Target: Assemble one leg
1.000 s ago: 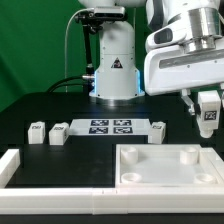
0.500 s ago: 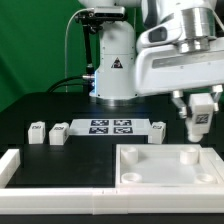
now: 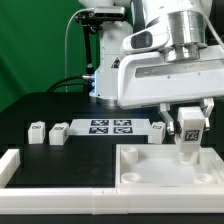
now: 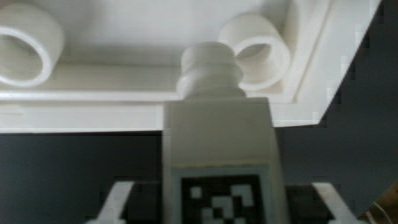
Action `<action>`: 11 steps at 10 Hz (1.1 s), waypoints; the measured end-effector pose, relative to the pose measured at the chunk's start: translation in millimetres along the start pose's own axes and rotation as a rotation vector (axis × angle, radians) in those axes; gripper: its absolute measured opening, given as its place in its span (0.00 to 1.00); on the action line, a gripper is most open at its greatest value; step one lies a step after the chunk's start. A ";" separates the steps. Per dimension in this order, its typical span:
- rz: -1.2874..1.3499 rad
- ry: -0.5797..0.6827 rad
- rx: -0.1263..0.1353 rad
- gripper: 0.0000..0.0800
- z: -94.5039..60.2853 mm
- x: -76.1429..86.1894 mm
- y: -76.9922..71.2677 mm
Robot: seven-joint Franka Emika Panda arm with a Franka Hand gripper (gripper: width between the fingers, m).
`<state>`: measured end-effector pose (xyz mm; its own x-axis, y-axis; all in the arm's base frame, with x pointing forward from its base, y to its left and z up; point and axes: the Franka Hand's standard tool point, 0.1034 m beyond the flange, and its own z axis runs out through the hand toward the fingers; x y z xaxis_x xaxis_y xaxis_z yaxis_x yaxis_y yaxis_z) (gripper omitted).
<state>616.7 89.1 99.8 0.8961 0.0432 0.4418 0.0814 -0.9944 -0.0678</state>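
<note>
Leg [image 3: 187, 133] stands vertical, its peg end pointing down at the panel [image 3: 150, 182], clamped between the gripper [image 3: 187, 124] fingers.

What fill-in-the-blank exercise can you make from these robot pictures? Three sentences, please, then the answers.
1. The gripper grips one white leg by its tagged end, with the peg pointing ___.
2. Exactly ___ loose legs lie on the black table.
3. The held leg hangs over the flat white ___ that has round sockets.
Missing words: down; three; panel.
</note>
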 end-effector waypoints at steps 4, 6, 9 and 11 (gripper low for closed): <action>-0.009 0.139 -0.005 0.36 2.3 -6.9 -8.9; -0.015 0.152 0.004 0.36 10.9 3.7 -17.3; -0.022 0.156 0.013 0.36 22.4 7.9 -26.7; -0.022 0.148 0.010 0.36 30.0 -1.1 -24.4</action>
<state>626.8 116.3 74.1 0.8197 0.0498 0.5707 0.1056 -0.9923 -0.0651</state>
